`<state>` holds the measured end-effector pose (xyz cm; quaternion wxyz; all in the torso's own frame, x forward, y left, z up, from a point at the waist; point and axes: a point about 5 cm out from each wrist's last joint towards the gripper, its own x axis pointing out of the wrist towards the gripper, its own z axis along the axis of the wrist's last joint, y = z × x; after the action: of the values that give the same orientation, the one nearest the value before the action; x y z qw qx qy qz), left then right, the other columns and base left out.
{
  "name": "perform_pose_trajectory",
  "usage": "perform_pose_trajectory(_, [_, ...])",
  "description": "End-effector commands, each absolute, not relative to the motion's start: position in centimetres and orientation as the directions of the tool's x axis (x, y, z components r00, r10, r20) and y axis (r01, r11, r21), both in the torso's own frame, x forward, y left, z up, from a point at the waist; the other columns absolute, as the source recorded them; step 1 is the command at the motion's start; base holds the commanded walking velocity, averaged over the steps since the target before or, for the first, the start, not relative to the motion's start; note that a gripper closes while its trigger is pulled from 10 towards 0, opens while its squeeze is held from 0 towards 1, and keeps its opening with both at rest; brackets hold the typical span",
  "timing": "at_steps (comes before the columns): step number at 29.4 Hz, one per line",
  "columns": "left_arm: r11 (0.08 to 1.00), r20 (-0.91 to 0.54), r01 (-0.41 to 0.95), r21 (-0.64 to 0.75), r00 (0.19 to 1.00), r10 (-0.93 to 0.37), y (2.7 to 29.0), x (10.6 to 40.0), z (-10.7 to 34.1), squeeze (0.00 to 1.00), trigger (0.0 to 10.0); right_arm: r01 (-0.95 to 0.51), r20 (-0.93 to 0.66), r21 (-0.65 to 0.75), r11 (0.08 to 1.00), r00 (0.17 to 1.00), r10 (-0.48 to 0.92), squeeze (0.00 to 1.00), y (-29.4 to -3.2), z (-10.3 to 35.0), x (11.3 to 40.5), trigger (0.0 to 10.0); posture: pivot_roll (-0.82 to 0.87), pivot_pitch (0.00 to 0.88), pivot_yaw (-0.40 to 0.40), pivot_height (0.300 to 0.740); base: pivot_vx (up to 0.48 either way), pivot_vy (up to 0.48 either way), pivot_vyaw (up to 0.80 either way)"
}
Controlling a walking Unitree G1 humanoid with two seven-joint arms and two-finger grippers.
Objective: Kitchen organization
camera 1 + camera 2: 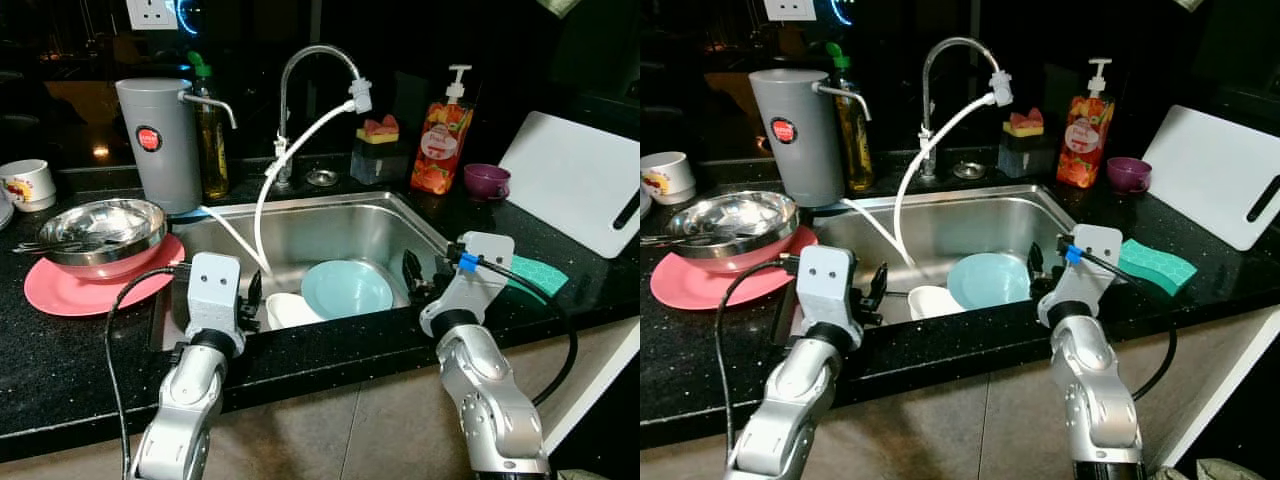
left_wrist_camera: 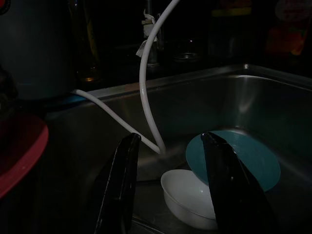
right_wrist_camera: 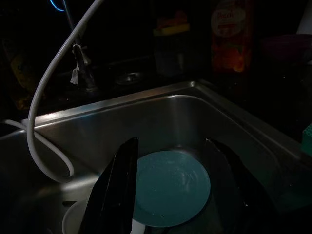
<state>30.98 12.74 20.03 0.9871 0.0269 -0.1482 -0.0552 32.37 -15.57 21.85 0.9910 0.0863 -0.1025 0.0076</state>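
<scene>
Steel sink (image 1: 300,225) holds your teal plate (image 1: 347,288) and white bowl (image 1: 290,309), touching, plate right of bowl. Your left gripper (image 2: 170,187) hangs over sink's near-left rim, fingers apart, nothing held. Your right gripper (image 3: 178,190) sits over sink's near-right rim, fingers apart, nothing held. Pink plate (image 1: 70,285) with steel bowl (image 1: 100,232) on counter left of sink.

This is a home kitchen; a stainless steel sink (image 1: 300,225) is set into a black speckled desk (image 1: 70,350), with a curved tap (image 1: 310,70) and a white hose (image 1: 275,185) running into the basin. A teal plate (image 1: 347,288) and a white bowl (image 1: 290,308) lie in the sink; beside it stand a soap bottle (image 1: 443,135), a grey water filter (image 1: 158,140), a metal bowl (image 1: 105,230) on a pink plate (image 1: 70,290), a white cutting board (image 1: 580,180) and a green sponge (image 1: 540,272).
</scene>
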Motion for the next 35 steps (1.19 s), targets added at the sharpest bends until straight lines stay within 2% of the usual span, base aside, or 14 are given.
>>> perform_pose_trajectory(1, [0.992,0.279,0.1,0.075,0.953,-0.117,12.67,30.93,19.73,0.0,10.0,-0.028,0.2,0.183,0.983,0.98,-0.009,0.0,-15.67,21.78,32.44,10.0,0.08,0.058,-0.05,0.74,0.0,0.0,0.0])
perform_pose_trajectory(35, [0.991,0.285,0.106,0.082,0.95,-0.126,12.65,31.12,19.94,0.0,10.0,-0.032,0.206,0.185,0.982,0.979,-0.007,0.0,-15.54,21.84,32.6,10.0,0.08,0.045,-0.046,0.74,0.0,0.0,0.0])
